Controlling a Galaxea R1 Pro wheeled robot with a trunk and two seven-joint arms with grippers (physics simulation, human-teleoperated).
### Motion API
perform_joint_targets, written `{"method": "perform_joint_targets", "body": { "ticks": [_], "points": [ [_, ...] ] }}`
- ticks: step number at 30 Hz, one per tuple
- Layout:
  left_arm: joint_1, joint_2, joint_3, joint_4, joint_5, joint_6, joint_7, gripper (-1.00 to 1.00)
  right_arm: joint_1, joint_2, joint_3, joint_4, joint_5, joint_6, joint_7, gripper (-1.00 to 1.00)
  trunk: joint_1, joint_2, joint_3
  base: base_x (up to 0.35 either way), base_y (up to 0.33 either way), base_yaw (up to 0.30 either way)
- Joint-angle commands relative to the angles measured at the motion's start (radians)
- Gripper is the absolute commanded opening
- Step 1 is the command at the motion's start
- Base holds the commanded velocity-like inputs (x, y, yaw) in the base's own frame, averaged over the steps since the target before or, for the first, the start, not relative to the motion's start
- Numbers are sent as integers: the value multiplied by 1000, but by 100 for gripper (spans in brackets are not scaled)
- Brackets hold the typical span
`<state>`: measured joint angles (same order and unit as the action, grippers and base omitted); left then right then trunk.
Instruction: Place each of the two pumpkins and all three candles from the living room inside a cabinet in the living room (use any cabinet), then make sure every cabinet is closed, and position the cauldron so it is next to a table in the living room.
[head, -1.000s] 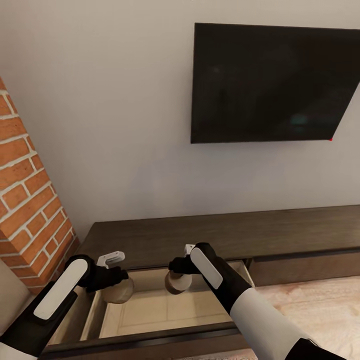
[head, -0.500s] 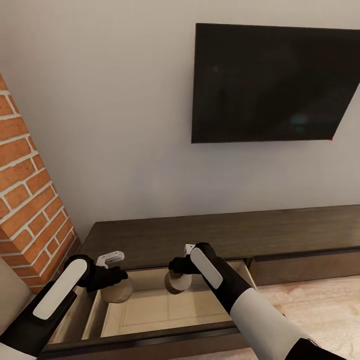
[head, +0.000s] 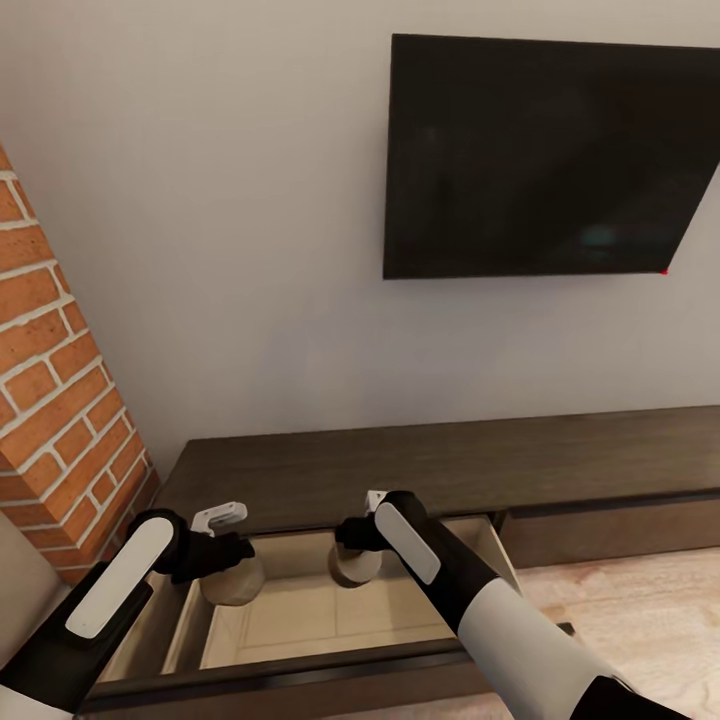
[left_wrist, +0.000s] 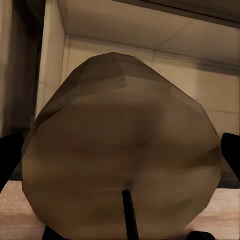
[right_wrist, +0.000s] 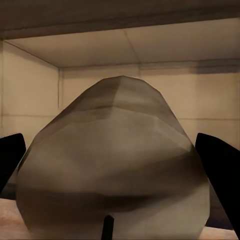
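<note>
Change: against a second ago the whole head view has slid a little, so the camera has moved; both arms and their loads sit in almost the same spot over the drawer
Meaning for the task: I judge the two candles are at the drop point but not yet set down, so the placing step is still open
Left claw (head: 228, 560): closed around a beige, rounded candle (head: 232, 582); in the left wrist view the candle (left_wrist: 120, 150) sits between the dark fingers (left_wrist: 10, 150), its dark wick pointing back at the camera
Right claw (head: 352, 545): closed around a second, paler candle (head: 356, 567); in the right wrist view this candle (right_wrist: 115, 160) sits between the fingers (right_wrist: 220, 165) in the same way
Contact with the drawer: I cannot tell whether either candle touches the drawer floor or hangs just above it
Drawer (head: 300, 610): pulled out, pale wood inside, with bare floor between the two candles; the left candle is near its left wall, the right candle near the middle
Cabinet (head: 420, 465): long, low and dark brown against the wall; the drawer front beside the open one looks shut
Around: brick wall (head: 50, 400) at the left, dark television (head: 540, 150) on the wall above, pale floor (head: 640, 600) at the right
Left to do: release both candles, shut the drawer, then the third candle, the pumpkins and the cauldron
</note>
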<state>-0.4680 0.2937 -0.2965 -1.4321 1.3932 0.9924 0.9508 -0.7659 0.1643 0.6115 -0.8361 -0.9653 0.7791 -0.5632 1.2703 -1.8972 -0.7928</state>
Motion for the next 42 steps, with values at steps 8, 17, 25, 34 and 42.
{"method": "perform_joint_targets", "body": {
  "ticks": [8, 17, 25, 34, 42],
  "points": [
    [-1, 1, 0, -2, 7, -1, 17, -100, -1, 1, 7, -13, -5, 1, -14, -100, 31, -57, -26, 0, 0, 0],
    [-1, 22, 4, -1, 7, -1, 18, -100, -1, 7, 7, -15, -3, -1, -12, -100, 65, -120, -54, 0, 0, 0],
    [-1, 37, 6, -1, 7, -1, 20, -100, -1, 8, 10, -3, -2, -73, -13, -100, 96, -176, -79, 0, 0, 0],
    [-1, 39, 7, -1, 7, -4, 18, -100, -10, 9, 66, 47, 0, -97, -9, -100, 130, -239, -108, 0, 0, 0],
    [-1, 31, 23, -1, -60, -8, 10, -100, -11, 10, 85, 69, 3, -160, -9, -100, 161, -295, -133, 0, 0, 0]
  ]
}}
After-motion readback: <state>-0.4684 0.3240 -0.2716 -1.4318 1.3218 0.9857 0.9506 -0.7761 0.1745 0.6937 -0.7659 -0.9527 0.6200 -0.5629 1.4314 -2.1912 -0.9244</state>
